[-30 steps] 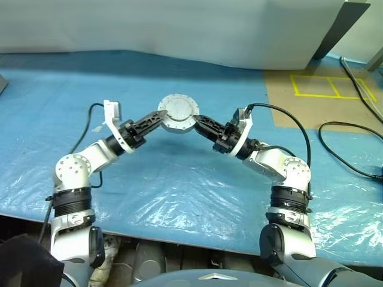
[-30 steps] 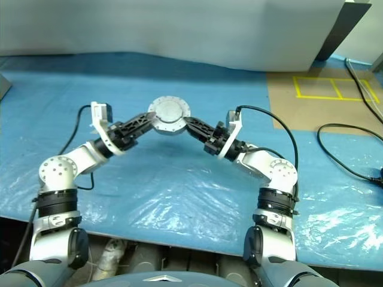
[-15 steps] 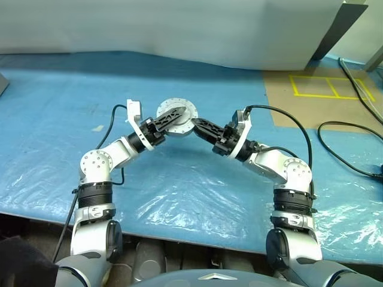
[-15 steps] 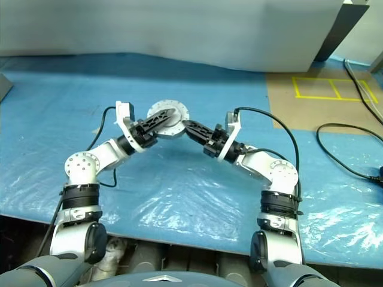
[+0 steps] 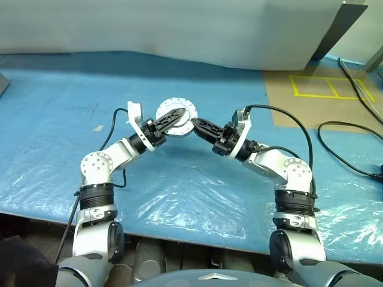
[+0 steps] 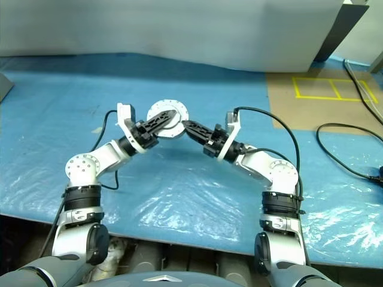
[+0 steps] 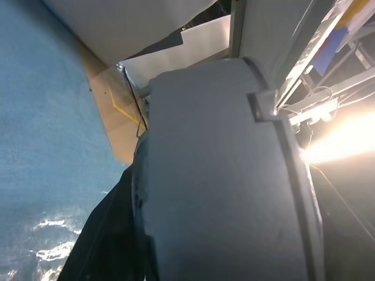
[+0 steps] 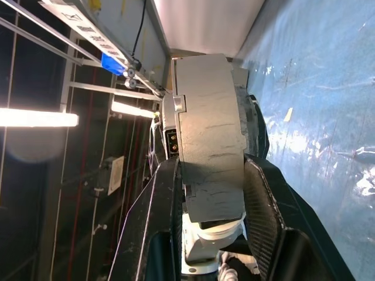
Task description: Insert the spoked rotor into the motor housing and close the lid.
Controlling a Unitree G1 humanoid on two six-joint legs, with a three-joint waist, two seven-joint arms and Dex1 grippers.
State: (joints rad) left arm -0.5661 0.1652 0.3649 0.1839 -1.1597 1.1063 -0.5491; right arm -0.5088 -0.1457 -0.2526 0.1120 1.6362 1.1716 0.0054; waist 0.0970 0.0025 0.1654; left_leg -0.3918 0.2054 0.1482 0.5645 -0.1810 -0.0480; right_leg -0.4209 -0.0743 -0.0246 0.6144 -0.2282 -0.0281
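Observation:
The motor housing (image 5: 177, 113) is a round grey metal body held up in the air above the blue table, its flat face with rim holes turned toward the head camera. My right gripper (image 5: 195, 123) is shut on its right edge. In the right wrist view the thick grey housing (image 8: 209, 146) sits squeezed between both black fingers (image 8: 161, 205). My left gripper (image 5: 172, 115) reaches in from the left and lies over the housing's face. The left wrist view shows the housing (image 7: 217, 175) very close. The spoked rotor is hidden. I cannot tell the lid apart from the housing.
A blue plastic sheet (image 5: 179, 179) covers the table. At the back right lies a brown board with a yellow taped rectangle (image 5: 326, 86). Black cables (image 5: 353, 149) trail along the right side. A small pale scrap (image 5: 97, 127) lies left of the arms.
My left arm swung its elbow inward and its gripper slid right, from the housing's left edge onto its face. The housing tilted a little. The right arm held still.

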